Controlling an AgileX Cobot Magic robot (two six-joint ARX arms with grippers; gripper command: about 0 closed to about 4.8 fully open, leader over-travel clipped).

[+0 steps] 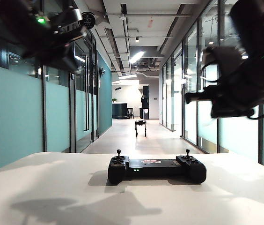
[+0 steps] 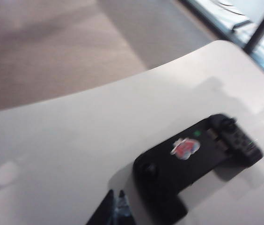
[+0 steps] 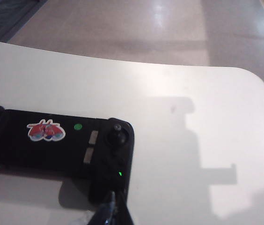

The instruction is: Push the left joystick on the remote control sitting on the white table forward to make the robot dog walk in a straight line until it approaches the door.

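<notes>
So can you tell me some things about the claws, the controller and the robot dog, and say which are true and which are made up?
1. The remote control lies on the white table. True.
2. The left claw is pushing the left joystick. False: both arms hang above the table, and nothing touches the stick.
3. The robot dog stands out in the corridor beyond the table. True.
4. The right claw is wide open. False: its fingers are shut together, holding nothing.
5. The controller is lying upside down. False: its sticks and reddish logo face up.
</notes>
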